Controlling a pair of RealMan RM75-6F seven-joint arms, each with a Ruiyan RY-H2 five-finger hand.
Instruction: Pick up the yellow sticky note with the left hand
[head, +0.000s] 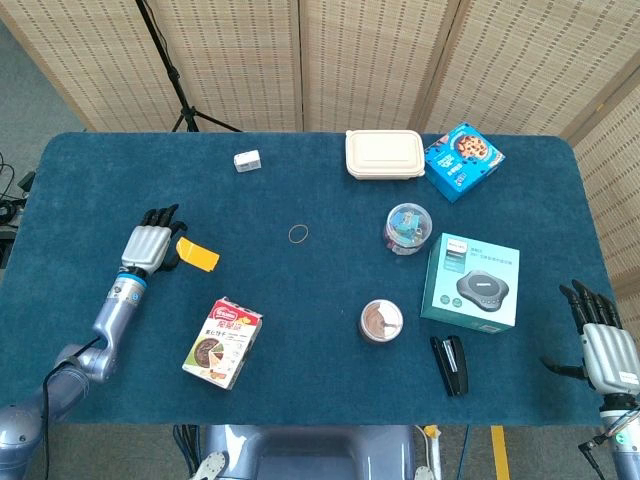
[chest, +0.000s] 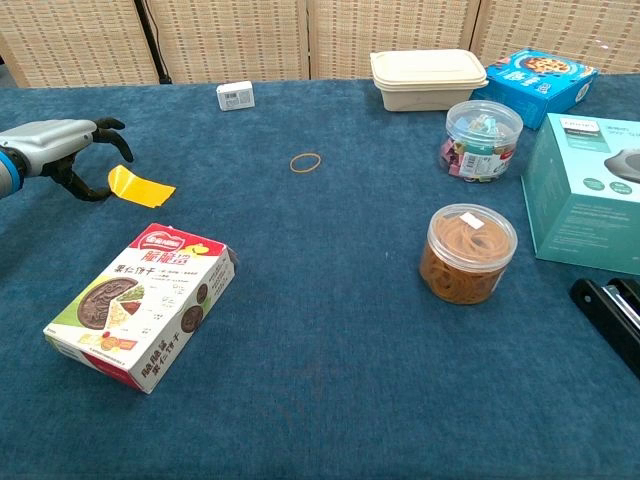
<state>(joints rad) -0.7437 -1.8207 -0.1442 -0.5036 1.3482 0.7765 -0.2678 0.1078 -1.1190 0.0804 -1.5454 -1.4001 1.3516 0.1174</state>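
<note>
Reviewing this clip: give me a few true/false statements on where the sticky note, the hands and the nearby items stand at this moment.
1. The left robot hand is at the yellow sticky note, whose near edge is lifted off the table. True.
2. The rubber band lies on top of the sticky note. False: it lies apart, toward the table's middle.
3. The right robot hand holds the stapler. False: it holds nothing, fingers apart, at the table's right edge.
4. The snack box lies nearer the robot than the sticky note. True.

In the chest view the stapler (chest: 612, 312) and the teal box (chest: 583, 190) run off the right edge (small box (chest: 235, 95) print unreadable).
</note>
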